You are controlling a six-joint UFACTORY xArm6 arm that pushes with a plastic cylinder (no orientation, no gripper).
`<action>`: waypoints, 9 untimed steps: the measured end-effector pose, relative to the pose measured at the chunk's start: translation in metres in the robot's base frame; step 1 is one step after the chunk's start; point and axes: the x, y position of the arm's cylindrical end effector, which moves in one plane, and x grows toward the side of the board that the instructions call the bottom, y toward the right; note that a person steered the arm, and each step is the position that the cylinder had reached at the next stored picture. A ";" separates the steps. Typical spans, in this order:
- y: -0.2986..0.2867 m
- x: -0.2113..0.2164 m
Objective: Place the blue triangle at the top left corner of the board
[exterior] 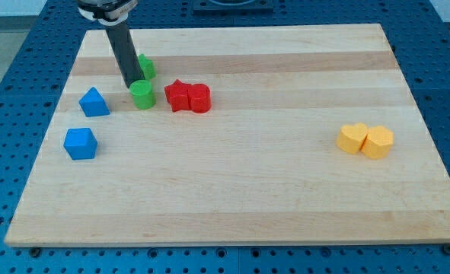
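Note:
The blue triangle [94, 102] lies at the view's left on the wooden board [240, 190]. A blue cube-like block [81, 144] sits just below it. My tip [132, 84] is to the right of the blue triangle, apart from it, and just left of a green cylinder [142, 94]. A second green block [145, 66] is partly hidden behind the rod.
A red star [177, 96] and a red cylinder [199, 98] touch each other right of the green cylinder. A yellow heart [352, 138] and a yellow hexagon [378, 142] sit together at the view's right. The board rests on a blue perforated table [11, 91].

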 end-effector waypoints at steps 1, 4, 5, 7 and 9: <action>-0.041 -0.003; -0.130 0.009; -0.130 0.071; -0.085 0.117; -0.054 0.069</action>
